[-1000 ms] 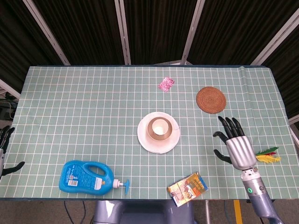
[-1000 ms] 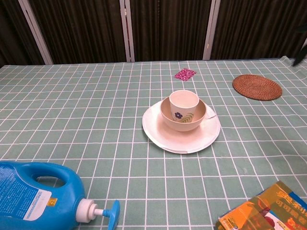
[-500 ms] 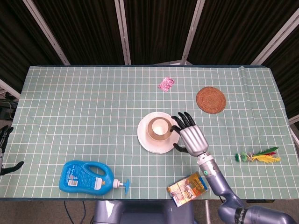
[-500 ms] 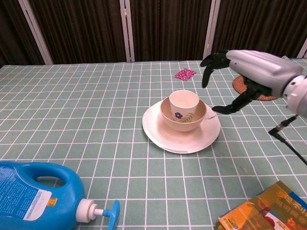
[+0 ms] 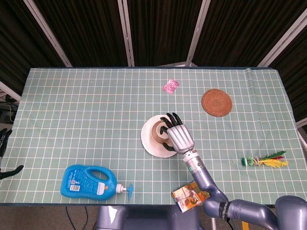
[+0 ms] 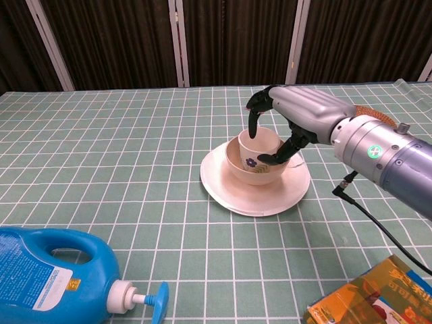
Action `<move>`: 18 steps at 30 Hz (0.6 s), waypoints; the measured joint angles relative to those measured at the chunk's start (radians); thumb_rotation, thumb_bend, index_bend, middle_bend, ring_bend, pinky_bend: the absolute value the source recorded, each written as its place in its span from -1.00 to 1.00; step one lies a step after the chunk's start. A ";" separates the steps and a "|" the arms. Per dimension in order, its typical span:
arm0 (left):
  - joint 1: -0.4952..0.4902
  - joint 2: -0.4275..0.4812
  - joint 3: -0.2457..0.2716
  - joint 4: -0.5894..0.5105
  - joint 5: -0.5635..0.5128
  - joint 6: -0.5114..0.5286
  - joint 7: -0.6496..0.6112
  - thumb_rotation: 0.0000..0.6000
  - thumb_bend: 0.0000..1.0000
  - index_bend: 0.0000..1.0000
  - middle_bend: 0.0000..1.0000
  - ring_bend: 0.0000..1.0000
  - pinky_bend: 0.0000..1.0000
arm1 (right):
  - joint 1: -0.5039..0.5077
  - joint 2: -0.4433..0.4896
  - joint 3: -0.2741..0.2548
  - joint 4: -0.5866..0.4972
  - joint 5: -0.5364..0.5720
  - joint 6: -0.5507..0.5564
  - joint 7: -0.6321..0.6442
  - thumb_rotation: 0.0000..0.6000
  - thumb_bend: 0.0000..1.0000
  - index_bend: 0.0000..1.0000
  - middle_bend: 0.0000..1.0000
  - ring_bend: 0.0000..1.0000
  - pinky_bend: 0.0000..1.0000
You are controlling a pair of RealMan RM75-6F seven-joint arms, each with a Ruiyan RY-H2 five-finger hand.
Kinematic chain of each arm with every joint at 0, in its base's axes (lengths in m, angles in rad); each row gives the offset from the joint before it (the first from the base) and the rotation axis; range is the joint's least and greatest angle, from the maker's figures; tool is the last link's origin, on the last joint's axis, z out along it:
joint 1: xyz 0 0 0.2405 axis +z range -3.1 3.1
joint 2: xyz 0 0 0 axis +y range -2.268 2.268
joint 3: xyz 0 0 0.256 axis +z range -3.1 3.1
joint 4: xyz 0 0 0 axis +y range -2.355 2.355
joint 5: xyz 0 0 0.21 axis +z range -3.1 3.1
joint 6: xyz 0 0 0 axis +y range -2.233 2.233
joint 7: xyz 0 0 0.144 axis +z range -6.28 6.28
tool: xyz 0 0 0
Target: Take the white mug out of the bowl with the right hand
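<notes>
right hand (image 6: 291, 115): centre frame, over the white mug (image 6: 260, 144); fingers curled down around its rim, thumb at the near side; firm grip or not, cannot tell
white mug: upright inside the bowl (image 6: 248, 172); bowl on the plate (image 6: 229, 192)
left hand (image 5: 4, 153): far left edge of head view; fingers apart, holding nothing
detergent bottle (image 6: 47, 277): lower left, lying flat

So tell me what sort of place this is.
Probably a lab or test room staged for tabletop trials, not a home: dark curtains on metal frames behind, a green grid cloth over the table, and unrelated props such as a detergent bottle and rattan coaster.
</notes>
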 measured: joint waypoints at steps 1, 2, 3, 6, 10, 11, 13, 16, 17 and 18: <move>0.000 0.000 0.000 0.000 -0.001 -0.001 -0.001 1.00 -1.00 -1.00 -1.00 -1.00 -1.00 | 0.003 -0.003 0.002 0.006 0.005 -0.001 -0.001 1.00 -0.58 -0.04 -0.71 -1.00 -1.00; 0.000 0.001 0.000 0.001 -0.001 -0.002 -0.004 1.00 -1.00 -1.00 -1.00 -1.00 -1.00 | 0.006 -0.006 0.003 0.011 0.011 -0.002 -0.001 1.00 -0.57 -0.04 -0.71 -1.00 -1.00; -0.001 0.001 0.000 0.002 -0.003 -0.004 -0.006 1.00 -1.00 -1.00 -1.00 -1.00 -1.00 | 0.009 -0.009 0.005 0.018 0.020 -0.003 -0.002 1.00 -0.57 -0.03 -0.70 -1.00 -1.00; -0.002 0.003 -0.001 0.003 -0.004 -0.007 -0.008 1.00 -1.00 -1.00 -1.00 -1.00 -1.00 | 0.013 -0.014 0.001 0.032 0.035 -0.005 -0.002 1.00 -0.53 -0.01 -0.68 -1.00 -1.00; -0.002 0.003 0.001 0.002 -0.002 -0.007 -0.007 1.00 -1.00 -1.00 -1.00 -1.00 -1.00 | 0.014 -0.015 -0.011 0.046 0.044 -0.005 0.003 1.00 -0.45 0.03 -0.65 -1.00 -1.00; -0.003 0.003 0.001 0.002 -0.002 -0.007 -0.007 1.00 -1.00 -1.00 -1.00 -1.00 -1.00 | 0.015 -0.016 -0.012 0.049 0.047 -0.005 0.005 1.00 -0.44 0.03 -0.65 -1.00 -1.00; -0.002 0.002 0.001 0.002 -0.002 -0.007 -0.006 1.00 -1.00 -1.00 -1.00 -1.00 -1.00 | 0.016 -0.016 -0.014 0.055 0.051 -0.006 0.011 1.00 -0.39 0.05 -0.65 -1.00 -1.00; -0.003 0.003 0.000 0.001 -0.004 -0.007 -0.006 1.00 -1.00 -1.00 -1.00 -1.00 -1.00 | 0.020 -0.019 -0.018 0.064 0.053 -0.009 0.019 1.00 -0.29 0.08 -0.64 -1.00 -1.00; -0.003 0.003 0.000 0.000 -0.005 -0.008 -0.006 1.00 -1.00 -1.00 -1.00 -1.00 -1.00 | 0.022 -0.021 -0.020 0.068 0.054 -0.010 0.022 1.00 -0.26 0.09 -0.64 -1.00 -1.00; -0.003 0.003 0.000 0.000 -0.005 -0.009 -0.006 1.00 -1.00 -1.00 -1.00 -1.00 -1.00 | 0.023 -0.023 -0.022 0.072 0.055 -0.012 0.026 1.00 -0.22 0.11 -0.64 -1.00 -1.00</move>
